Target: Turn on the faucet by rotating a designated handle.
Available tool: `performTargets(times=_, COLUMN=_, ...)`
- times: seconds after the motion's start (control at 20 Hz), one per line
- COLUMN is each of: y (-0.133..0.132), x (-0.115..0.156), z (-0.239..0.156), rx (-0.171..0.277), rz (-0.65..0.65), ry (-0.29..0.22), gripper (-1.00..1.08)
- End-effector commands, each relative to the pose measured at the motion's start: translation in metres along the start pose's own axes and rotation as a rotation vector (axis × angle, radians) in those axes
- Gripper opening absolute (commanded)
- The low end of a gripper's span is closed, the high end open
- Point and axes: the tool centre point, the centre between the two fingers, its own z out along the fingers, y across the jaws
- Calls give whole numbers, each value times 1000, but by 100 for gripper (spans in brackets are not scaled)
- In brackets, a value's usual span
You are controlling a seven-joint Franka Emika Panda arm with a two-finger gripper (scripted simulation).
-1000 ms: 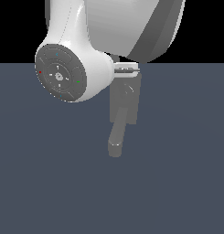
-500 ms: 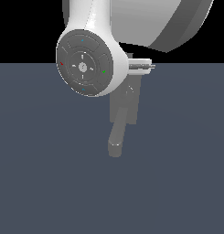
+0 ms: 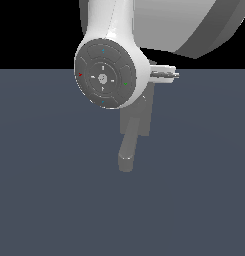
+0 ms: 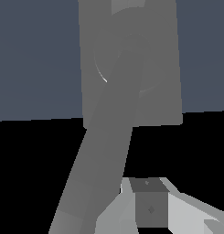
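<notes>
The grey faucet stands behind the arm in the exterior view, with its base plate [image 3: 145,119] half covered and its thick spout [image 3: 127,152] reaching toward the camera. In the wrist view the plate [image 4: 161,68] is seen face on, and the handle [image 4: 109,137], a straight grey bar, runs from a round hub [image 4: 147,68] toward the camera. My gripper [image 4: 150,205] sits right beside the bar's near end; whether it touches the bar I cannot tell. Its tips [image 3: 165,74] poke out past the arm, close together with nothing between them.
The big white arm link with its round dark cap [image 3: 103,75] covers the top of the faucet in the exterior view. A dark grey floor [image 3: 44,190] spreads all around, ending at a black background.
The arm has swung toward the exterior view's right, carrying the gripper tips the same way, and the round cap has turned. The faucet's plate and spout have not moved.
</notes>
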Motion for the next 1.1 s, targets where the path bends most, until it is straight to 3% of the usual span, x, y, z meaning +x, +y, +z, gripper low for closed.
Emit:
performTargets(times=0.0, y=-17, x=-3, z=4, rx=-31, rz=-44, ry=-11, gripper=-100)
performTargets(times=0.6, y=-61, x=-8, z=11, rx=-37, rz=-68, ry=-19, gripper=-100)
performTargets(times=0.65, y=-62, x=-8, z=5, rx=6, rz=4, ry=-73, gripper=-100)
performTargets(times=1.05, y=-80, x=8, z=8, rx=-9, rz=-21, ry=-54, gripper=-100)
